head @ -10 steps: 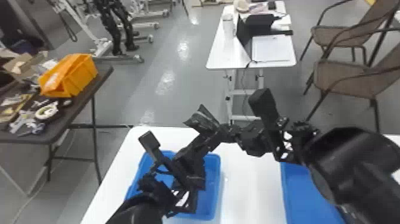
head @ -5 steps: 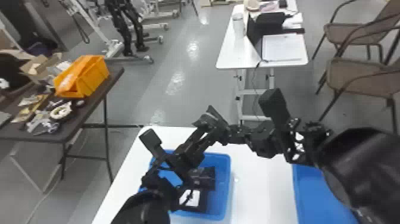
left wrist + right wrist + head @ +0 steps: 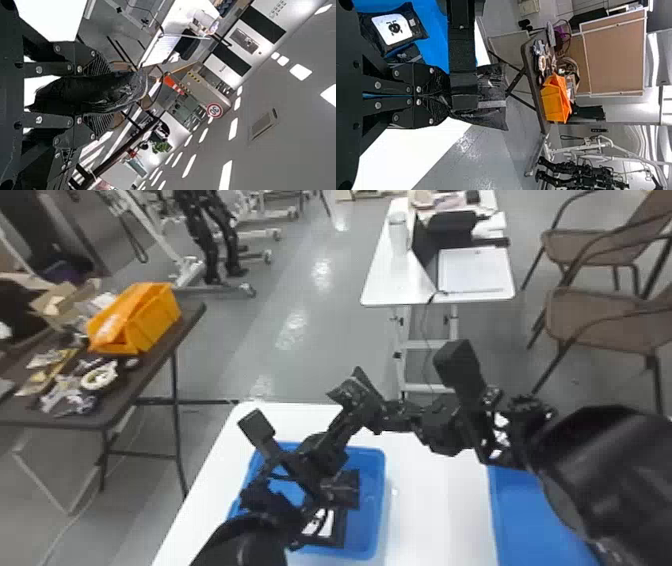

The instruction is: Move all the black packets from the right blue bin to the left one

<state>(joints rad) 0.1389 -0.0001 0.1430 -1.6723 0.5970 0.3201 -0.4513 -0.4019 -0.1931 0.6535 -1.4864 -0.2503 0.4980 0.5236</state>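
- Side table (image 3: 187, 315), with an orange bin (image 3: 160, 322), past the counter's (image 3: 435, 505) left edge; chairs (image 3: 595, 312) beyond.
- Left claw (image 3: 350, 420) and right claw (image 3: 392, 417) meet above the counter (a crowded spot), both pinching one packet (image 3: 91, 95).
- Held packet: black, shiny, creased.
- Left bin (image 3: 378, 505) holds more black packets (image 3: 417, 23), one white-labelled with dark marks.
- Right bin (image 3: 530, 520): counter's right side, partly behind the right arm (image 3: 610, 470).

Smooth plastic blue bins (image 3: 374, 495), glossy crinkled plastic black packets (image 3: 95, 94), smooth white tabletop (image 3: 430, 495), smooth glossy floor (image 3: 280, 355), smooth plastic orange bin (image 3: 159, 322), rough matt seats on brown chairs (image 3: 590, 321), smooth black arm casing (image 3: 615, 480)
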